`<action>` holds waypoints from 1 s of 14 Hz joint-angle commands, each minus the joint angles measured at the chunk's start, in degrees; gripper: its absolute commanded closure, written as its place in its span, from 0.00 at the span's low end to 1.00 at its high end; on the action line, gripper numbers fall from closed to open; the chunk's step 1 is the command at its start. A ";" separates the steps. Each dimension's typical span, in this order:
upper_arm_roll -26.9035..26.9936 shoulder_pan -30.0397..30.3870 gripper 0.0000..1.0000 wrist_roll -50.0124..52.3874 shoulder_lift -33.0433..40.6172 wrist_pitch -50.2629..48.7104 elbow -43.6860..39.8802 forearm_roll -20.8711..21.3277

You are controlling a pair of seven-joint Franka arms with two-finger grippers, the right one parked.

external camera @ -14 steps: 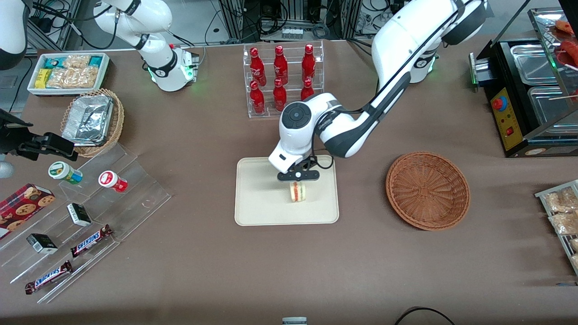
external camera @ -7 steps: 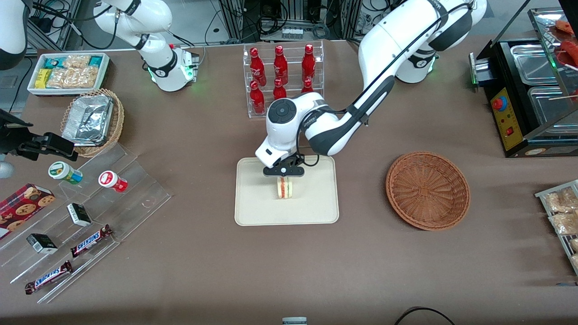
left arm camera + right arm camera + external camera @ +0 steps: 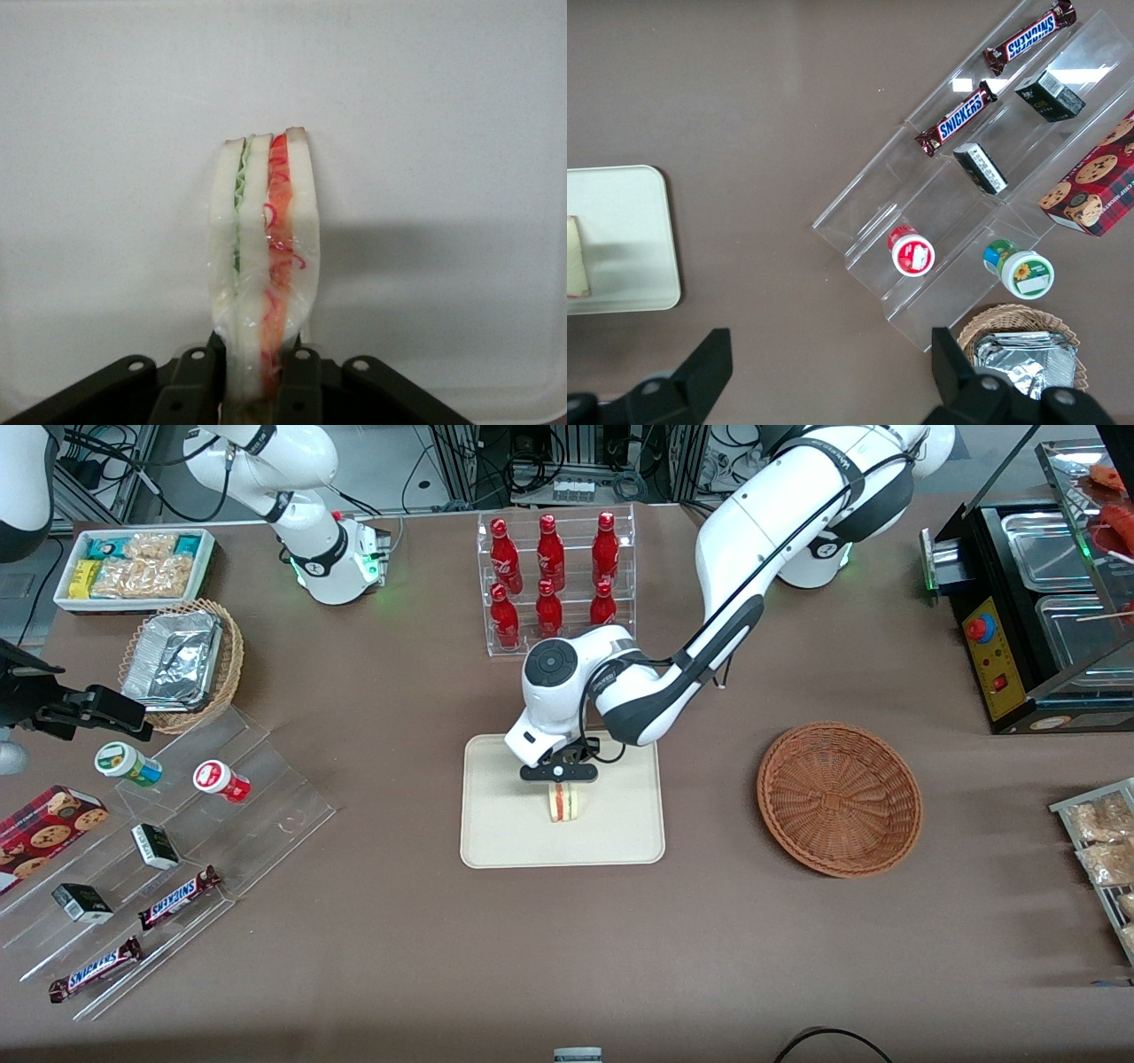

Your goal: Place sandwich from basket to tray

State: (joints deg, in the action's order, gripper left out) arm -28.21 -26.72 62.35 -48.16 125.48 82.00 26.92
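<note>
Brown tabletop (image 3: pixel 372 921), tray (image 3: pixel 496 841) centre: gripper (image 3: pixel 559 783) clamped on sandwich (image 3: pixel 563 804); best lowered until seated, then opened gently, clear of rims.

basket (image 3: pixel 839 799): woven wicker; tray (image 3: pixel 505 824): smooth matt; sandwich (image 3: pixel 261 257): glossy film

Sandwich (image 3: pixel 576 257) cut off (frame edge); gripper (image 3: pixel 560 779) hides its top.

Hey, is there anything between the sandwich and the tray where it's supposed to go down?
Nothing visible does. The gripper is shut on the sandwich directly over the tray, whose surface around and under it shows bare. The basket lies off toward the working arm's end of the table.
</note>
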 commanded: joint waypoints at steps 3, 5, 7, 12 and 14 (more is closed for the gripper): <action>0.96 -0.62 0.01 1.63 5.68 -5.83 -1.66 0.25; 0.96 -0.53 0.01 2.24 11.30 -11.19 -1.75 -1.85; 1.49 0.78 0.01 4.43 16.93 -17.60 -1.58 -5.46; 1.49 11.23 0.01 3.30 31.52 -34.66 -1.40 -11.17; 1.49 16.23 0.01 -4.03 36.53 -38.88 -1.05 -13.10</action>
State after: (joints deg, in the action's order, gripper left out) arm -26.63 -14.94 63.35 -17.66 89.42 78.07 16.69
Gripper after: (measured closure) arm 0.004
